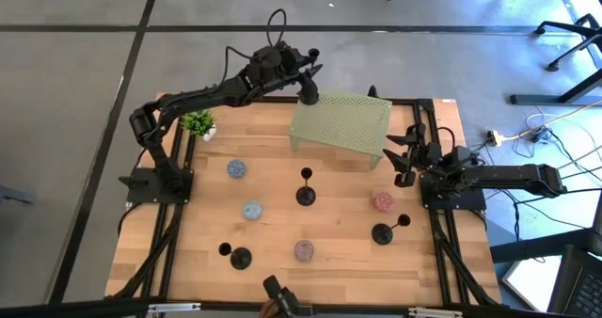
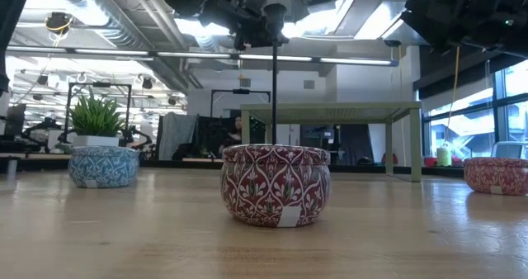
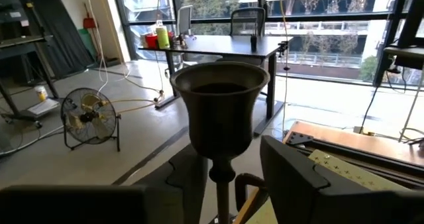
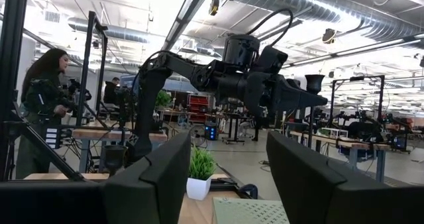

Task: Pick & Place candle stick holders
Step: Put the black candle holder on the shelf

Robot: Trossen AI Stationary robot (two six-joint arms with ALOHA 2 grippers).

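Note:
My left gripper (image 1: 299, 73) is part open around one black candle stick holder (image 1: 308, 92), upright over the far left corner of the green mesh stand (image 1: 340, 125). The holder's cup (image 3: 220, 101) fills the left wrist view; its base is hidden. Three more holders stand on their round bases on the table: one in the middle (image 1: 306, 194), one at the near right (image 1: 382, 232), one at the near left (image 1: 240, 257). My right gripper (image 1: 404, 158) is open and empty at the table's right edge, beside the stand's right end. My left gripper has the holder's thin stem (image 3: 222, 191) loose between its two fingers, just below the cup. The fingers (image 3: 311, 177) lie level and come from the table's left, across the stem. The holder stands upright between the fingers, cup up; whether its base touches the stand I cannot tell.
Two blue tins (image 1: 236, 168) (image 1: 252, 209) and two red tins (image 1: 384, 201) (image 1: 304, 250) sit among the holders. A small potted plant (image 1: 198, 123) stands at the far left. A person (image 4: 40, 111) stands in the room beyond the table.

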